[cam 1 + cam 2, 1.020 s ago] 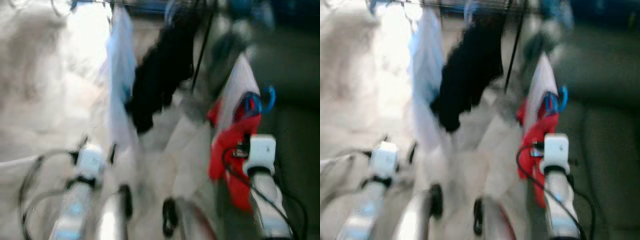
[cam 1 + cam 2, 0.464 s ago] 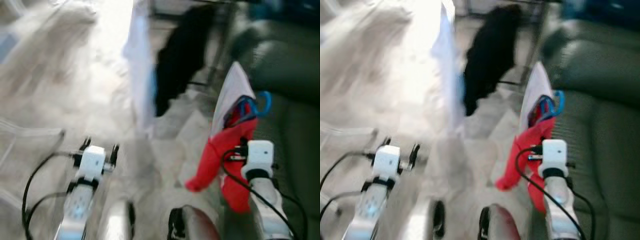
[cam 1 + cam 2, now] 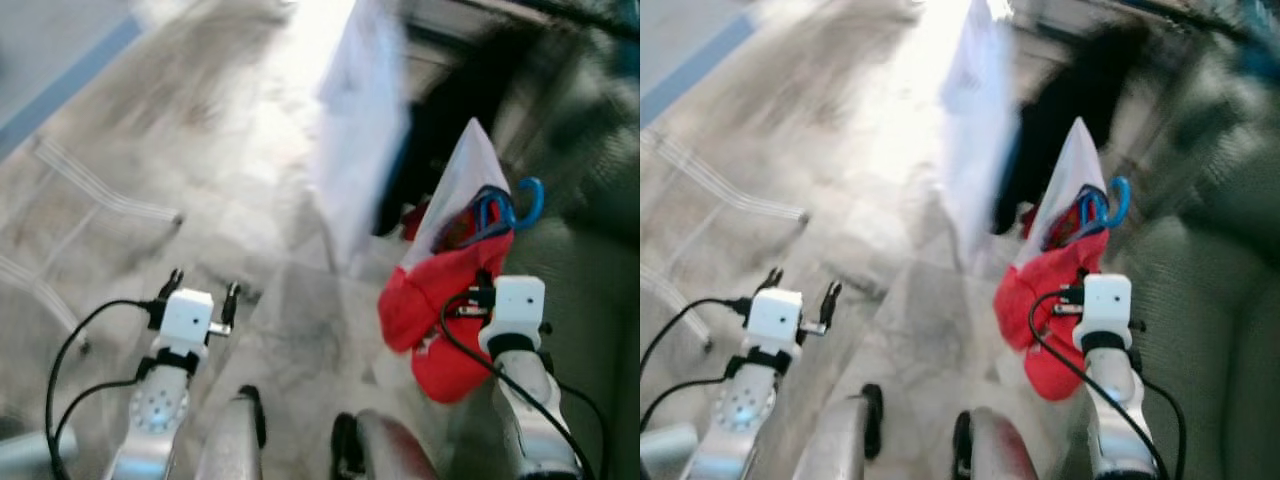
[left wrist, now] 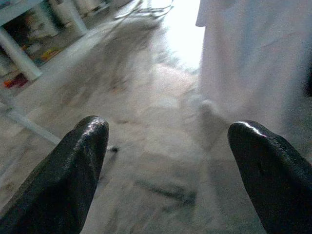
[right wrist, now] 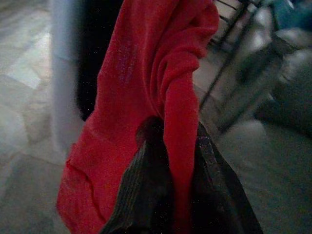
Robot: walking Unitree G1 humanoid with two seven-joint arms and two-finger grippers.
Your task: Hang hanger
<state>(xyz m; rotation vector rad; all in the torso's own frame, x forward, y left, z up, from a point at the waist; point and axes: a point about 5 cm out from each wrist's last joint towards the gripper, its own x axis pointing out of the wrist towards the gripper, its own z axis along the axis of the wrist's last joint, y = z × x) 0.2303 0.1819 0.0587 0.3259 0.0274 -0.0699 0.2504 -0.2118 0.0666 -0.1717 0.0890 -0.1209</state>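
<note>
Above the right gripper [image 5: 170, 161], at about twelve o'clock from its wrist, a blue hanger [image 3: 510, 205] rides up in the air with a red garment [image 3: 440, 300] and a white cloth [image 3: 462, 180] draped on it. From the wrist camera, the two black fingers [image 5: 141, 190] are clamped on a fold of the red garment, which bulges out over them and spills down toward the floor at about seven o'clock. Only the hanger's blue hook is clear, curling out at one o'clock from the bundle; whether the fingers also touch the hanger itself I cannot tell.

Just beyond the bundle, at eleven o'clock from it, a pale garment [image 3: 360, 150] hangs, with a dark garment [image 3: 1070, 110] beside it at twelve. A grey sofa [image 3: 1210, 330] lies at three o'clock of the right arm.

Well apart, at nine o'clock, the left gripper [image 4: 165, 161] hovers over the pale marbled floor [image 3: 230, 200] with its fingers spread wide and nothing between them. The picture is blurred throughout.
</note>
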